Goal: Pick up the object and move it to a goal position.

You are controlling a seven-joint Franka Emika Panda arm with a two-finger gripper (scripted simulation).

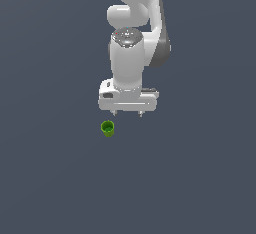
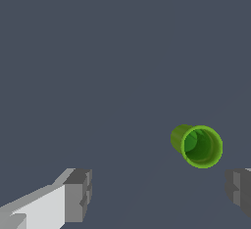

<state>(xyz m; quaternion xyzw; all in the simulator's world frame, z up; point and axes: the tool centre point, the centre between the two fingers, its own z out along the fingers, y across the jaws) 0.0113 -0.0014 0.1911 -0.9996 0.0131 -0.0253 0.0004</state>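
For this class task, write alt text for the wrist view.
A small green cup stands upright, its hollow top visible, on a plain dark grey floor. The open tool frames it, one finger at each side, not touching it.

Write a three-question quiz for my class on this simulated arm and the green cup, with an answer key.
1. True or false: the gripper is shut on the green cup.
2. In the exterior view, the cup lies toward which side of the gripper? A) left B) right
3. Fill in: in the wrist view, the cup's open top shows that it is ____ inside.

Key: 1 false, the jaws stand open, apart from the cup; 2 A; 3 hollow.
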